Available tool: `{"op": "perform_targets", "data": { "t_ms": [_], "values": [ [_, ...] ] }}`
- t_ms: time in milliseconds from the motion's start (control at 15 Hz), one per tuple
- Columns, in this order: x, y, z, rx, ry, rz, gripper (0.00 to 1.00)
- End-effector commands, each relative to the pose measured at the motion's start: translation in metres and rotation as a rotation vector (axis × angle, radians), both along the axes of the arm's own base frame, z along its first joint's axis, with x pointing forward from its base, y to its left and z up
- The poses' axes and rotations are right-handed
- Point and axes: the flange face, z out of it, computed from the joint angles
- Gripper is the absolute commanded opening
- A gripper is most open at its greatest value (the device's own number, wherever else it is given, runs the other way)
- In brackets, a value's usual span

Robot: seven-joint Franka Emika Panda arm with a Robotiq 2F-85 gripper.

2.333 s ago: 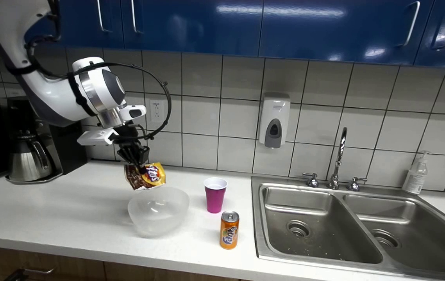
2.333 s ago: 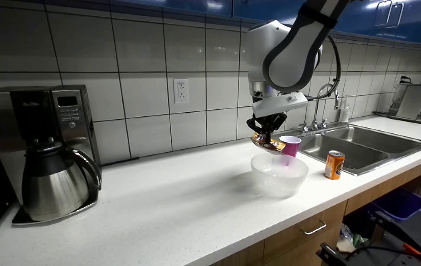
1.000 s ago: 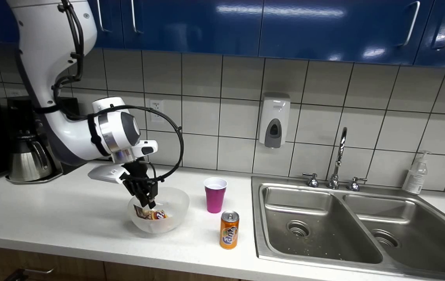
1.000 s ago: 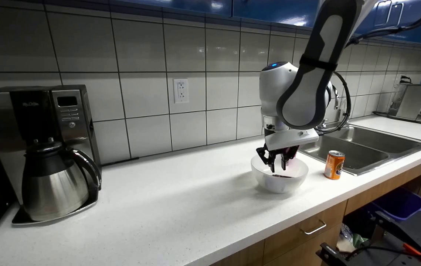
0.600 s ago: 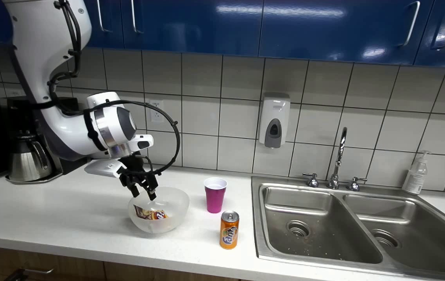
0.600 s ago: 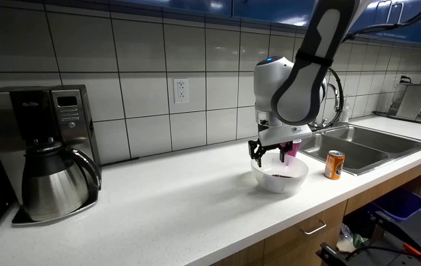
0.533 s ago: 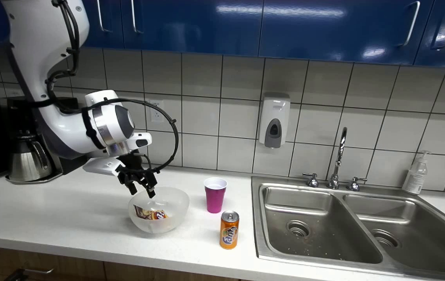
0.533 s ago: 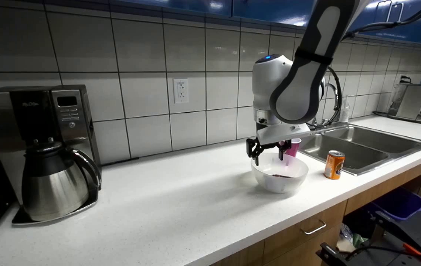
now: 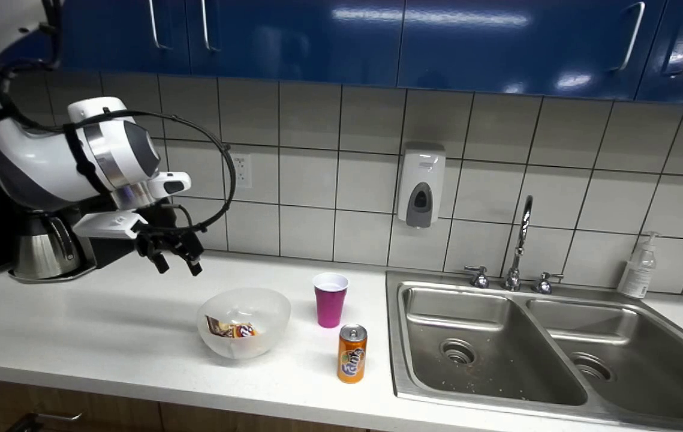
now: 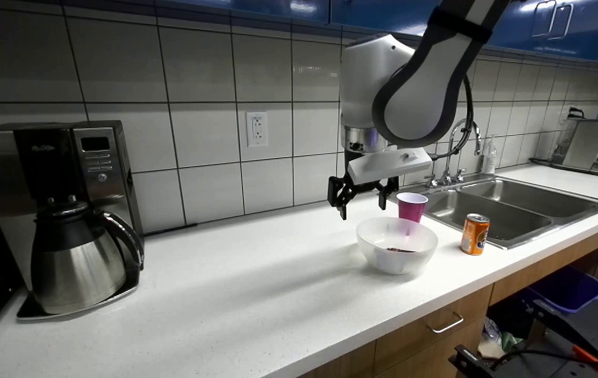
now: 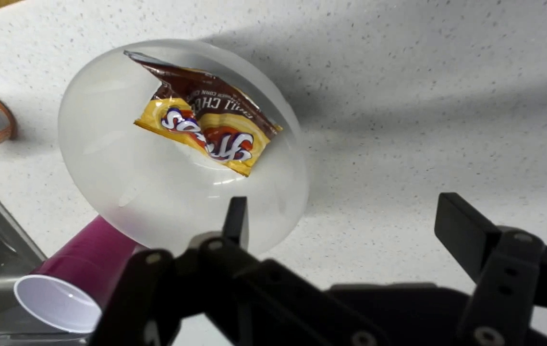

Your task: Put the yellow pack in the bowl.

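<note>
White counter [image 10: 214, 304], tiled wall [image 10: 204, 134] behind. Pack [image 11: 220, 108] lies inside bowl [image 11: 167, 192], long axis slanting upper left to lower right in wrist view. Gripper [image 9: 179, 267] spread wide, nothing held, above bowl, off toward coffee maker [image 10: 41, 168]. Placement looks done; likely only retreat left.

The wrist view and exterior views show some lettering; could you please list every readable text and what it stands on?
"CHILI CHE…": yellow pack
"Fr…os", creased: yellow pack
"Fanta": orange can
"Mr. Coffee": coffee maker
Too small or blurred to read: other print on these, labels on soap bottle and soap dispenser.
</note>
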Motion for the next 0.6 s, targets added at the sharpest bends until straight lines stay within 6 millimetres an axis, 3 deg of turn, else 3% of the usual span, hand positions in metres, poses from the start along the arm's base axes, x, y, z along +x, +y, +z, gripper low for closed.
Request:
{"op": "perform_targets", "data": {
  "t_ms": [0, 333, 400, 533],
  "values": [
    [-0.044, 0.026, 0.041, -0.012, 0.015, 0.026, 1.00],
    [-0.094, 0.076, 0.082, -0.034, 0.049, 0.014, 1.00],
    [-0.068, 0.071, 0.064, -0.019, 0.046, 0.023, 1.00],
    [-0.082, 0.082, 0.077, -0.028, 0.046, 0.028, 1.00]
  ]
}}
